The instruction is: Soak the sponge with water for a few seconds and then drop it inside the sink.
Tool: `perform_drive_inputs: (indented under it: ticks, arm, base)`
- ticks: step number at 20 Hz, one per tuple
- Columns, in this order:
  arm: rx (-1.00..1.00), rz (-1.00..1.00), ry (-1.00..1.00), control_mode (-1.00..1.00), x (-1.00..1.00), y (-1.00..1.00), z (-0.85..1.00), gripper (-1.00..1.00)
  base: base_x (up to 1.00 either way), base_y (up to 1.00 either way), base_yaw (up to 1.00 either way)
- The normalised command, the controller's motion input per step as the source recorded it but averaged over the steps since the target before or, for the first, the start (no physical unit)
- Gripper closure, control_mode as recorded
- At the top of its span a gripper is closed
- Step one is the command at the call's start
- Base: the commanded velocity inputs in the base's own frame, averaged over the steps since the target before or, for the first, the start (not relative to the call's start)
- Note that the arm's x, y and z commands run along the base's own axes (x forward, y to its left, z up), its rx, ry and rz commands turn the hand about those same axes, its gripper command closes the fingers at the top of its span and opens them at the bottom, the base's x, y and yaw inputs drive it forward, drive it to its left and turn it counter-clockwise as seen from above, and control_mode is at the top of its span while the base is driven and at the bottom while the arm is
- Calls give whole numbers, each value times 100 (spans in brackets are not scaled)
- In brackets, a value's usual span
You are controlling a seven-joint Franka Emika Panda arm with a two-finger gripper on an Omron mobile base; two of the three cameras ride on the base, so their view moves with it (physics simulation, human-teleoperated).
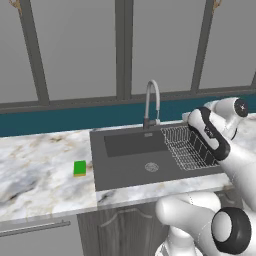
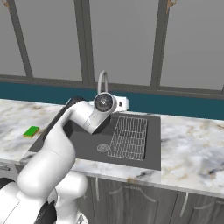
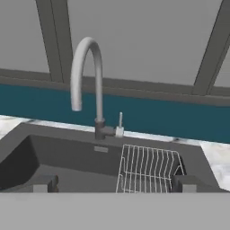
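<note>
Reaching: the white arm's two-finger gripper [image 3: 115, 183] hangs over the right part of the sink, aimed at the faucet; its dark fingertips [image 3: 42, 183] stand wide apart with nothing between them.
Key relation: the small flat green sponge with a yellow underside [image 1: 79, 168] lies well to the robot's left of the gripper, on the white marbled counter [image 1: 40, 170], just beside the sink's left rim and outside the basin.
Sponge axis: its longer side seems to run front to back along the counter, though it is too small to be sure.
Sink: the large dark grey recessed basin [image 1: 125, 167] holds a round metal drain [image 1: 151, 167] and a wire rack [image 1: 190, 147] on its right side; no sponge inside.
Faucet: the curved grey gooseneck faucet [image 3: 85, 85] rises behind the basin; no stream of water is visible.
Judgement: picking up the sponge is not yet done; the next move probably calls for a wide swing left.
</note>
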Motion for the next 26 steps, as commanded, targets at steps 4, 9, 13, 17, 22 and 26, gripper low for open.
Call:
perform_drive_inputs:
  ticks: [4, 9, 13, 17, 22, 26]
  arm:
    - [6, -7, -18, -100, 9, 0, 0, -100]
    - [2, -2, -17, -100, 4, 0, 0, -100]
    - [0, 0, -12, -100, 7, 0, 0, -100]
    - [0, 1, 0, -100, 12, -4, 0, -100]
    - [0, 5, 1, -100, 0, -1, 2, -100]
    - [1, 9, 0, -100, 0, 0, 2, -100]
  base:
    - [0, 0, 0]
    - [0, 0, 0]
    - [0, 0, 0]
    - [0, 0, 0]
    - [0, 0, 0]
    - [0, 0, 0]
